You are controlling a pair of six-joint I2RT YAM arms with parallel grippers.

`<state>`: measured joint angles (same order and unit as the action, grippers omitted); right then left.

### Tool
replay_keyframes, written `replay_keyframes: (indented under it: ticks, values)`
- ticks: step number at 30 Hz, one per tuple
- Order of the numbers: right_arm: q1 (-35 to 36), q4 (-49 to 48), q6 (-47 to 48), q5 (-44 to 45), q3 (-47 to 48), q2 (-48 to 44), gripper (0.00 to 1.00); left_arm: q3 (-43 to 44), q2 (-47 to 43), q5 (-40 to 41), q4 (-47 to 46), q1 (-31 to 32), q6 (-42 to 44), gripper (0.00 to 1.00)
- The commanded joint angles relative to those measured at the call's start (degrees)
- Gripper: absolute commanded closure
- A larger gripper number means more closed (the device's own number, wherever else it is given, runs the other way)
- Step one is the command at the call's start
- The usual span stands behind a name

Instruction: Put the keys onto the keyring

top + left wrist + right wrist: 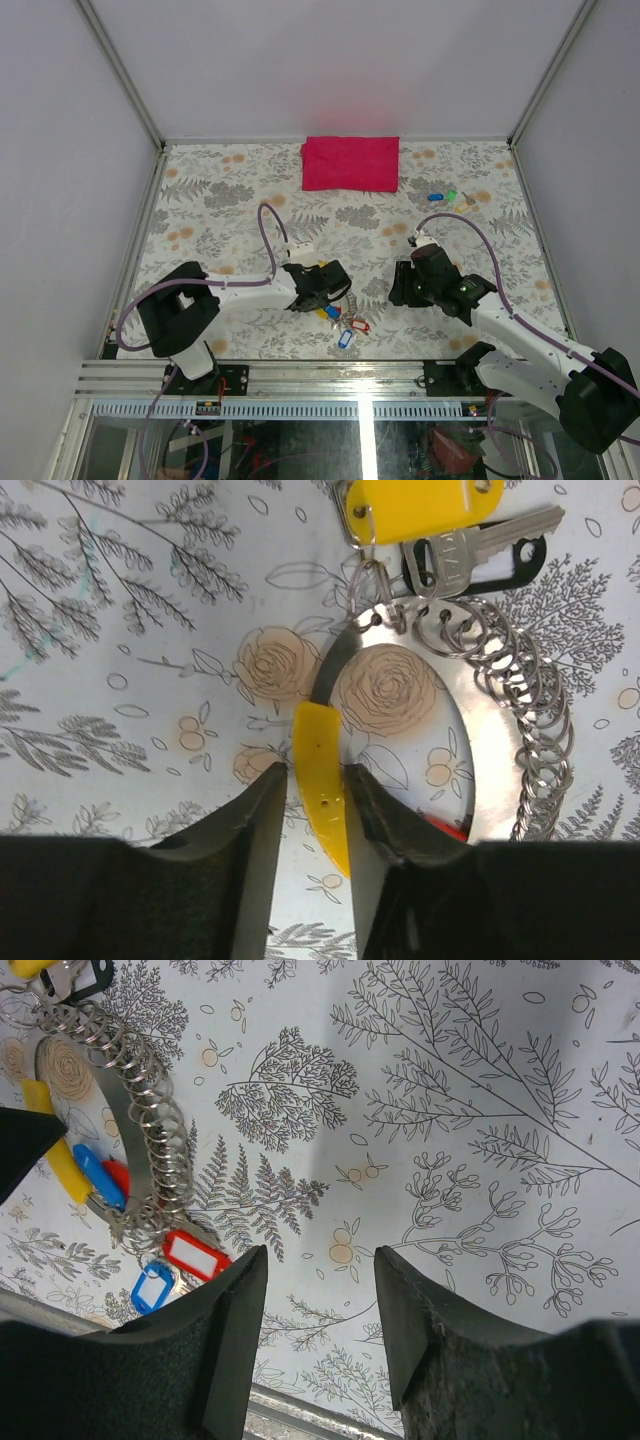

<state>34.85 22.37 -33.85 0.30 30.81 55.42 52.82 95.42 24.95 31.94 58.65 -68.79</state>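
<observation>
**Left end effector at a yellow strip on the keyring, right end effector open beside it**

A curved yellow plastic strip point(322, 815) lies flat between the two black fingers of the left end effector point(315, 773). Both fingers are still closing on it and do not clamp it yet. Just past the fingertips the strip runs into a dark segment. It follows the left side of the keyring point(488, 780), a silvery loop lying flat on the floral tabletop point(120, 680). To the right of the fingers, a thick string of small wire rings point(535, 720) hangs along the loop. Farther ahead, beyond the loop, lies one of the keys point(480, 545), silvery, with a yellow tag point(420, 505) just past it.

The right end effector point(320, 1295) has its jaws apart with nothing between them, only bare patterned tabletop below. Off to its left lie a red tag point(195, 1255) and a blue tag point(152, 1285), beside the same loop.

From overhead, well beyond both end effectors, a small scatter of coloured pieces point(450, 197) lies near a red cloth point(350, 162) at the far edge.
</observation>
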Motion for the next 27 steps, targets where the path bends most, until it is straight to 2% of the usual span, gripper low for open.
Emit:
replay_keyframes:
  ticks: [1,6,12,16,20,27]
  values:
    - [-0.2,-0.5,-0.1,-1.1,0.5,-0.6,0.47,-4.3,-0.3,0.4,-0.3,-2.8,3.7,0.74]
    - [-0.2,-0.6,0.2,-1.7,0.3,-0.8,0.47,-6.6,-3.2,-2.9,-3.6,-6.9,15.9,0.87]
    - [-0.2,-2.3,2.1,-5.8,0.2,-0.9,0.47,-3.5,-2.9,-2.1,-4.0,-7.9,29.6,0.94]
    - [-0.2,-5.6,3.6,-11.7,-0.8,-1.5,0.46,-2.2,-2.5,-5.4,-7.2,-7.9,37.3,0.98]
    - [-0.2,-7.9,3.7,-15.2,-2.1,-2.6,0.46,-1.4,-0.9,-8.3,-10.3,-7.9,42.3,1.0]
    - [-0.2,-7.6,3.5,-14.6,-2.9,-3.7,0.46,-0.5,-1.3,-12.0,-14.1,-7.8,46.4,1.0]
